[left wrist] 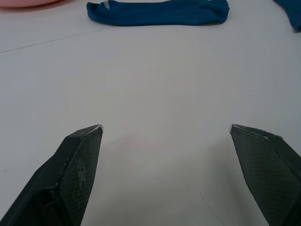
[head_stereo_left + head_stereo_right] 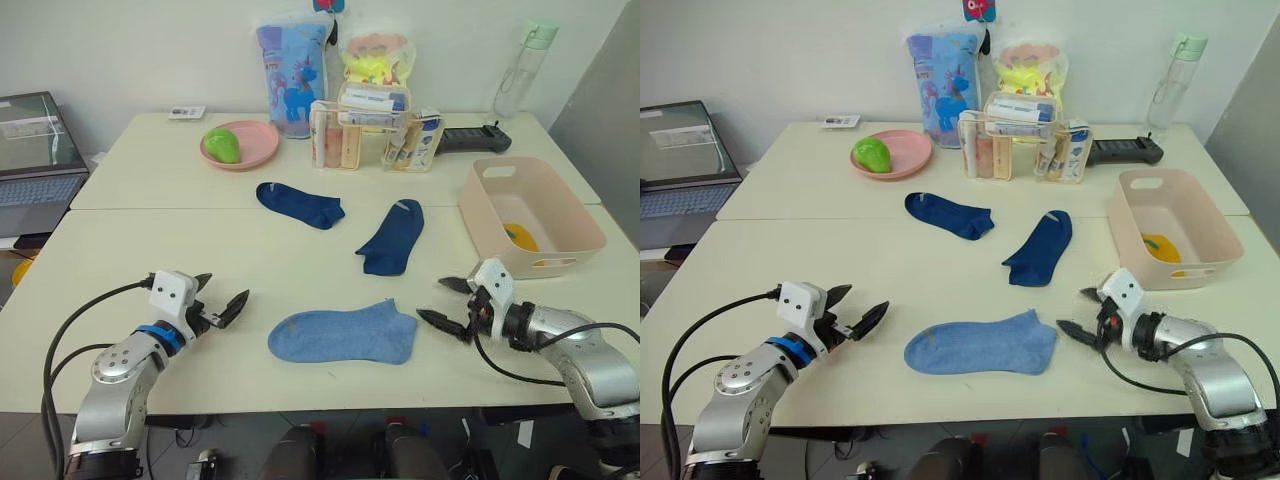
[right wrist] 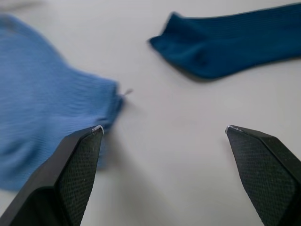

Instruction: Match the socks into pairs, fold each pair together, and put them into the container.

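Left gripper [image 2: 216, 299]: jaws wide, empty, low over bare table [image 2: 120, 240], well apart from any sock. Light blue sock [image 2: 343, 335]: flat at the near edge, long axis across the table, between both grippers. Navy socks [image 2: 299, 203], [image 2: 392, 236]: farther back, separate, unpaired. Right gripper [image 2: 449, 302]: jaws wide, empty, just beside the light blue sock's end, the nearer arm for it. Container [image 2: 570, 225]: far right, something yellow inside.

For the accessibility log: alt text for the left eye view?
A light blue sock lies flat between the open left tool and open right tool; two navy socks lie behind it, a pink tub at right.
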